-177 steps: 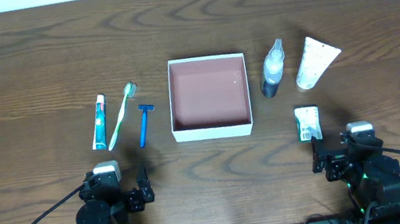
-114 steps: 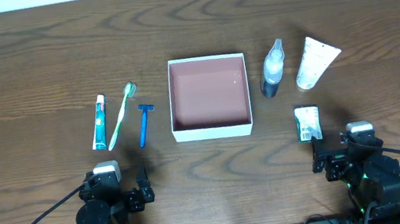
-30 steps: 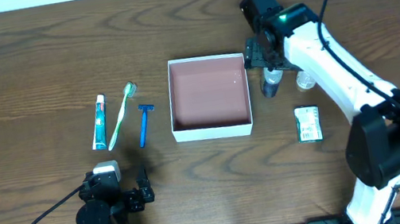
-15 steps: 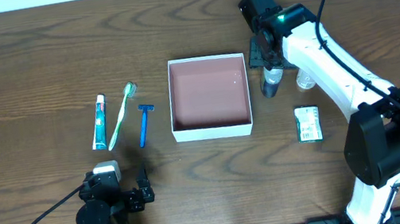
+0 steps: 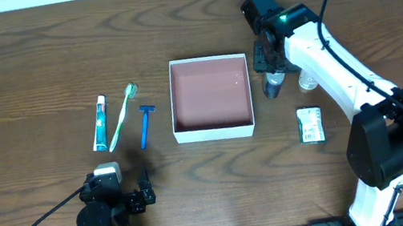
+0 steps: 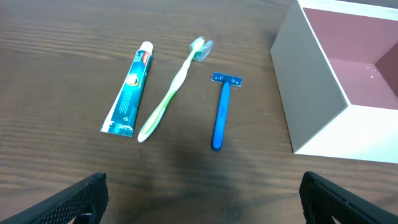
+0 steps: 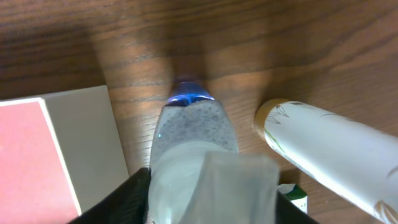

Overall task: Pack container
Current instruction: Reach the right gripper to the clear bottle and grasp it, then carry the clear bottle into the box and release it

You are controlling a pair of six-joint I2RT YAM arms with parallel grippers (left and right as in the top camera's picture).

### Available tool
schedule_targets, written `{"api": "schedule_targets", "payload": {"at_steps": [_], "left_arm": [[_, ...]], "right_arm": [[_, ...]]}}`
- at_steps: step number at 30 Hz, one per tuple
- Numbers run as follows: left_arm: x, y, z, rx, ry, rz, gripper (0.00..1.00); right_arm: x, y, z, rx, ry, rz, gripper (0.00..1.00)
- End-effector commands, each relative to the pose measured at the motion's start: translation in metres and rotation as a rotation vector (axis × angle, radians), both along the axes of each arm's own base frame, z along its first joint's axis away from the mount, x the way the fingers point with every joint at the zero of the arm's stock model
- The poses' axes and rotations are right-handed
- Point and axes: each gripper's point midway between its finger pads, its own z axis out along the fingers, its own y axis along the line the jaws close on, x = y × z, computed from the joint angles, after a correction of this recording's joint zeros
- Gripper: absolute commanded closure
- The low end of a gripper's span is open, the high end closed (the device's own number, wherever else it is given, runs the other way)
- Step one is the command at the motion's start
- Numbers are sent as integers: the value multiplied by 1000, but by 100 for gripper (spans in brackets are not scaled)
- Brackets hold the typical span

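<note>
The container (image 5: pixel 217 132), a shallow white box with a reddish-brown inside, sits mid-table; its wall shows in the left wrist view (image 6: pixel 308 81) and in the right wrist view (image 7: pixel 81 143). Just right of it stands a clear spray bottle (image 5: pixel 271 86). My right gripper (image 5: pixel 272 60) is over the bottle from above. In the right wrist view the bottle (image 7: pixel 193 134) fills the gap, and the right gripper (image 7: pixel 211 193) has both fingers pressed against its sides. My left gripper (image 5: pixel 117 195) rests at the front left, wide open and holding nothing (image 6: pixel 202 199).
Left of the box lie a toothpaste tube (image 5: pixel 98 123) (image 6: pixel 129 90), a green toothbrush (image 5: pixel 122 116) (image 6: pixel 171 93) and a blue razor (image 5: pixel 144 125) (image 6: pixel 221 112). A white tube (image 7: pixel 336 149) lies right of the bottle. A green-white packet (image 5: pixel 311 125) lies nearer the front.
The right arm reached from its rest place out over the bottle, and its jaws have narrowed onto the bottle over the last second. The left arm has stayed still.
</note>
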Motion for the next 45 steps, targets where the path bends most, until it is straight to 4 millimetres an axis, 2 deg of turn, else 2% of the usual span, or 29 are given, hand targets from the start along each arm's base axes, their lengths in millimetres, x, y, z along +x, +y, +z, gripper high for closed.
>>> {"api": "schedule_targets", "payload": {"at_steps": [1,5,8,13,19,22,25,27,31,38,41,45], "left_arm": [[0,0,-4,-4,6,0,2],[0,0,-4,-4,6,0,2],[0,0,-4,-4,6,0,2],[0,0,-4,-4,6,0,2],[0,0,-4,-4,6,0,2],[0,0,-4,-4,6,0,2],[0,0,-4,-4,6,0,2],[0,0,-4,-4,6,0,2],[0,0,-4,-4,6,0,2],[0,0,-4,-4,6,0,2],[0,0,-4,-4,6,0,2],[0,0,-4,-4,6,0,2]], "right_arm": [[4,-2,3,-6,-11,3,64],[5,-1,13,-10,-25,44,75],[4,3,31,-6,-56,81,78],[-2,18,85,19,-159,155,81],[-28,43,162,85,-334,235,85],[-43,53,189,107,-405,272,83],[-53,66,201,148,-439,289,83],[-56,76,201,169,-442,291,83],[-51,94,181,161,-401,309,83],[-26,106,112,106,-261,252,82],[-17,105,85,82,-208,218,82],[-4,99,58,70,-162,181,83]]}}
